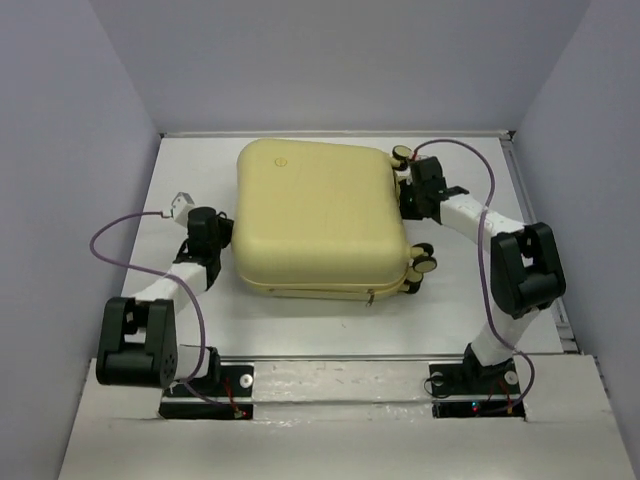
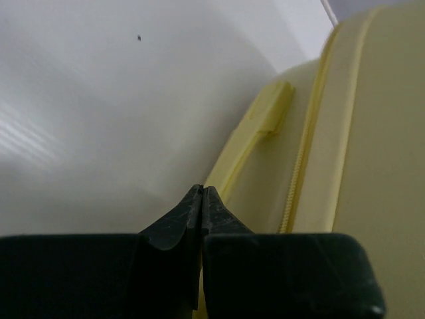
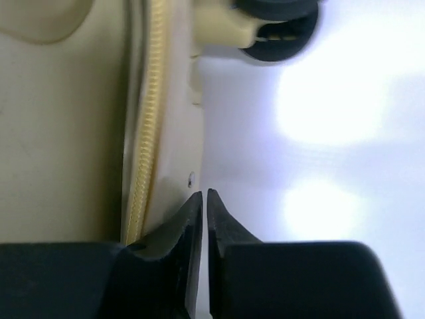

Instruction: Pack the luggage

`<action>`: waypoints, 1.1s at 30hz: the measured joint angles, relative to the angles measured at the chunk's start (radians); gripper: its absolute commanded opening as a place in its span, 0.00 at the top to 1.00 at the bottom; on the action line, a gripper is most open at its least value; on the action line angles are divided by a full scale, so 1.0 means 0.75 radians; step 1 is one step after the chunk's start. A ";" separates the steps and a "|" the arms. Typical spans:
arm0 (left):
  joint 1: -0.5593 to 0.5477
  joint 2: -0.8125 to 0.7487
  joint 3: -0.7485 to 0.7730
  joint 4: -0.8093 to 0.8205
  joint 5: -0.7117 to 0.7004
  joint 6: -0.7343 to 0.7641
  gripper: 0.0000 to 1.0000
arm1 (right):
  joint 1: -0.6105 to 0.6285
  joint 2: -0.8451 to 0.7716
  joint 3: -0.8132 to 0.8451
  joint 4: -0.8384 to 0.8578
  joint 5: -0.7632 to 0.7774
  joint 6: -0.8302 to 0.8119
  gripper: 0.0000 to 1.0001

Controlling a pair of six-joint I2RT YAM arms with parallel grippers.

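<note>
The pale yellow hard-shell luggage (image 1: 318,218) lies flat and closed in the middle of the white table, small round emblem up, caster wheels (image 1: 422,262) on its right side. My left gripper (image 1: 226,232) is shut and empty at the luggage's left side; the left wrist view shows its tips (image 2: 202,191) by the yellow handle (image 2: 265,119) and zipper (image 2: 302,159). My right gripper (image 1: 403,198) is slightly open and empty against the luggage's right side, between the wheels; the right wrist view shows its tips (image 3: 204,195) beside the zipper (image 3: 149,126) and one wheel (image 3: 275,26).
Grey walls enclose the table (image 1: 180,300) on the left, back and right. A small white piece (image 1: 180,203) is fixed to my left gripper. A raised ledge (image 1: 340,375) with both arm bases runs along the near edge.
</note>
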 measured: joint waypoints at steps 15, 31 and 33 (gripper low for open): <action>-0.827 -0.610 -0.436 -0.051 -0.117 -0.195 0.88 | -0.130 0.228 0.836 0.017 -0.621 0.103 0.30; -0.857 -0.691 -0.332 -0.180 -0.092 -0.116 0.69 | -0.134 -1.207 -0.689 0.387 -0.542 0.195 0.93; -0.862 -0.676 -0.332 -0.178 -0.056 -0.109 0.69 | -0.134 -1.328 -0.755 0.367 -0.463 0.223 0.93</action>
